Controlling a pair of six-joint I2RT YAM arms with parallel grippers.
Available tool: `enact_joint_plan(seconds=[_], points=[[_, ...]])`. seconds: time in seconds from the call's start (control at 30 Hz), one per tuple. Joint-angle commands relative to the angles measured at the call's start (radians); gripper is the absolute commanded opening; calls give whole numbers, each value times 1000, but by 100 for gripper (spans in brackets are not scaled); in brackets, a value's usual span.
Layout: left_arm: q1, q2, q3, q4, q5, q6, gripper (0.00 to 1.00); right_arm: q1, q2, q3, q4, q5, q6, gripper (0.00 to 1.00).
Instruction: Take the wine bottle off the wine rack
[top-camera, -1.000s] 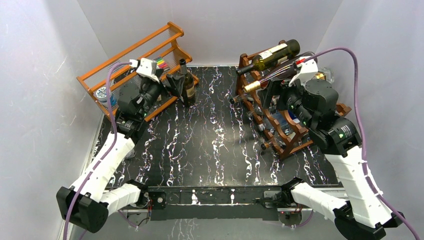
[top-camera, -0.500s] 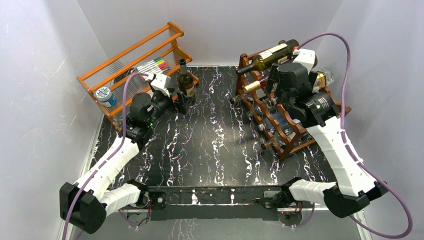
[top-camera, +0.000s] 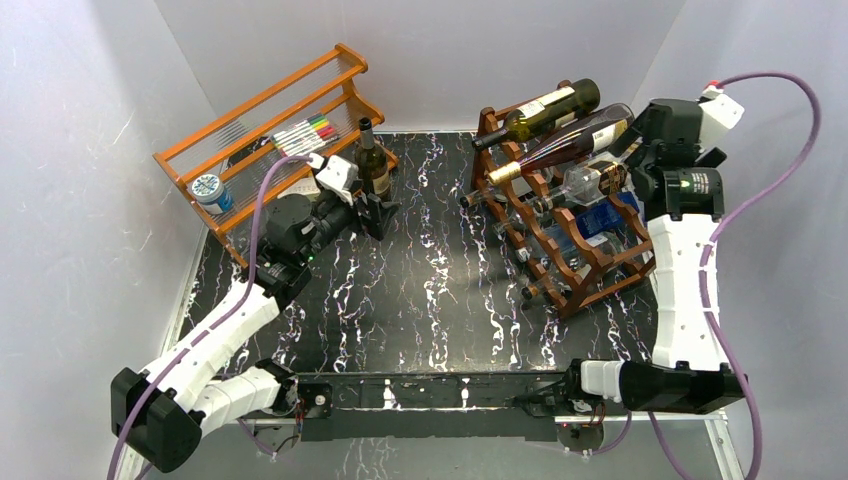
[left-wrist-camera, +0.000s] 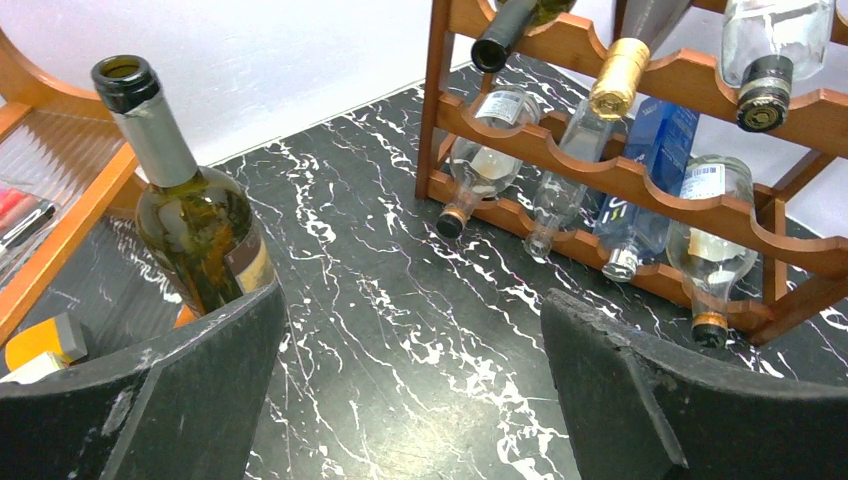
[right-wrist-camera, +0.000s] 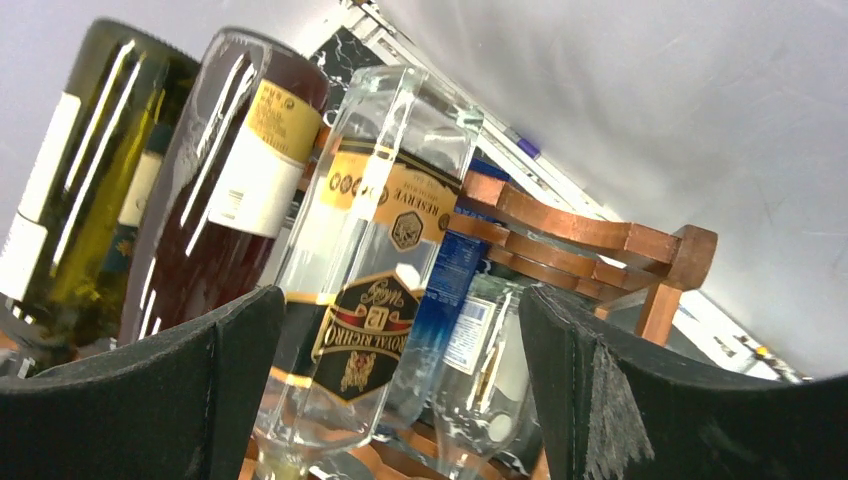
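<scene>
Centring the wide-open, empty right gripper on the dark green glass wine bottle, lying atop the dark reddish-brown scalloped wooden wine rack, should prevent slipping; the left gripper gapes empty too.

In your left wrist view, the left fingers hide the base of the upright bottle, and the top edge cuts off the upper tier of the wine rack. In your right wrist view, the right fingers and the bottom edge cover the lower end of the clear bottle. From above, the print on the round tin is too small to read.
</scene>
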Motion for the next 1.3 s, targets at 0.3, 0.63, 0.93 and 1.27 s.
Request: enact_joint_plan(seconds=[0.3,0.63,0.93,1.27], points=[[-59,-7,-13,4,-19,27,98,-266,-41,-176,245,-416,146,98],[-64,-1,-17,9,-26,28,98,-307,-49,-303,384,-570,204,98],[-71,7,-18,9,-21,31,98,-324,-60,-413,518,-672,302,98],[-76,10,-17,5,-23,35,98,-344,-93,-500,619,-713,427,90]])
